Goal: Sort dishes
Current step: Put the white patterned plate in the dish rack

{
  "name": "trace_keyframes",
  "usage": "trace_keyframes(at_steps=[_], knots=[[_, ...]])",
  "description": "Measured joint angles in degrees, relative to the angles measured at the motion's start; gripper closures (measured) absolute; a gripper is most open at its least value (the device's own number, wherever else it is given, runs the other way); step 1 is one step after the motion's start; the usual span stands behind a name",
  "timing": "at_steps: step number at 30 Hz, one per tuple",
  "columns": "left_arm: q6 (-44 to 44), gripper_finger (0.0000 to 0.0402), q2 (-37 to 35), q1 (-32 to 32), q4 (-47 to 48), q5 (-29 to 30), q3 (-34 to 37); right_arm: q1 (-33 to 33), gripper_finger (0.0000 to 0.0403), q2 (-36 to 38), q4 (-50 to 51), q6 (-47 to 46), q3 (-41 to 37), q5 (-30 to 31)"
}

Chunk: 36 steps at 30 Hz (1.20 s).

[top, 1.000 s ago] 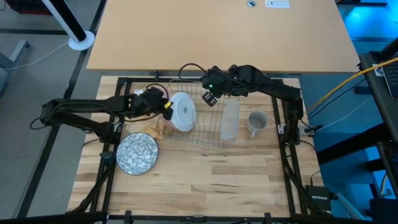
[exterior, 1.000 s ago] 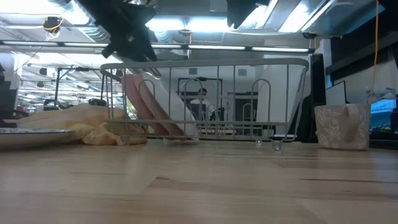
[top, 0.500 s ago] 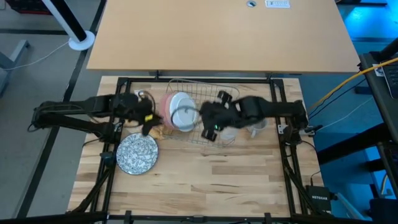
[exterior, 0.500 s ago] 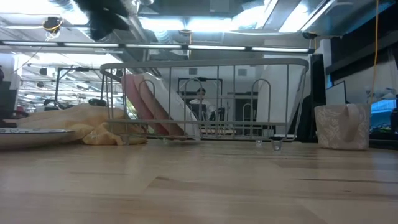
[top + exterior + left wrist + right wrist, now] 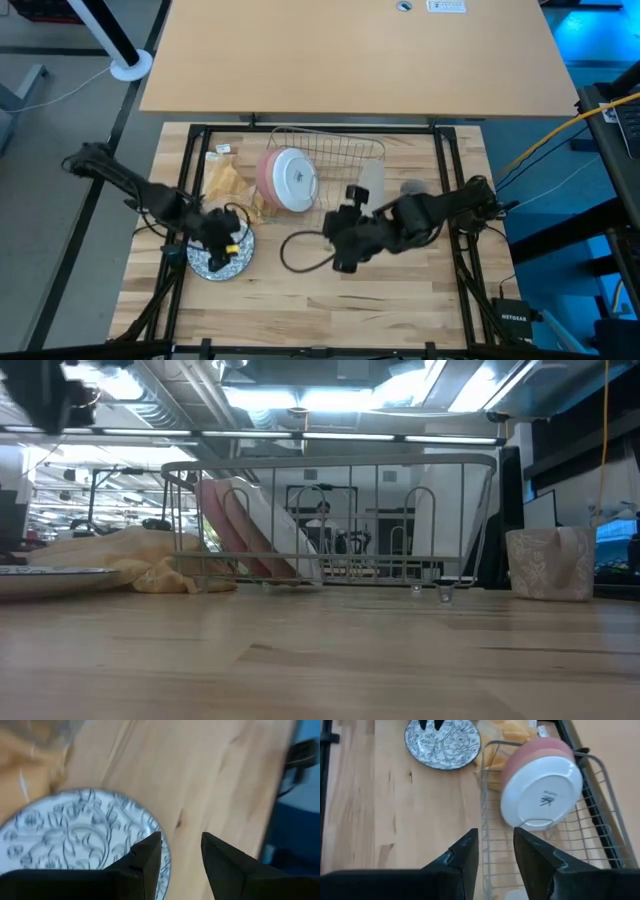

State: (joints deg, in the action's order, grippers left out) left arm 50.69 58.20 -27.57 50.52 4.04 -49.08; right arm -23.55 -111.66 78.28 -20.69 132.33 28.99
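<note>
A pale wooden desk in a black frame adjoins a larger tan tabletop on grey flooring, while beyond it long ceiling lights brighten an open workshop with a dark monitor at right.

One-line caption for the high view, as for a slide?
Left gripper over the patterned plate; right gripper empty above the table; pink plates racked.

Pink plates racked upright; mug prob. beside.
</note>
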Motion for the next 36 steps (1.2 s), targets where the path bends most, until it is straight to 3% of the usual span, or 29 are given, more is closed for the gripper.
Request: trace_keyframes(at_steps=[8, 19, 36], knots=[[7.9, 0.0271, 14.4, -6.4, 1.1, 0.4, 0.0, -1.3, 0.0275, -6.0, -2.3, 0.0, 0.0, -1.8], [9.4, 0.0271, 30.0, -10.0, -2.3, -0.3, 0.1, -1.3, 0.0275, -14.1, -5.4, -3.0, 0.0, -12.1], [9.7, 0.0271, 31.3, -11.5, -3.1, -0.5, 0.0, -1.3, 0.0275, -16.2, -5.4, -3.0, 0.0, -12.1]])
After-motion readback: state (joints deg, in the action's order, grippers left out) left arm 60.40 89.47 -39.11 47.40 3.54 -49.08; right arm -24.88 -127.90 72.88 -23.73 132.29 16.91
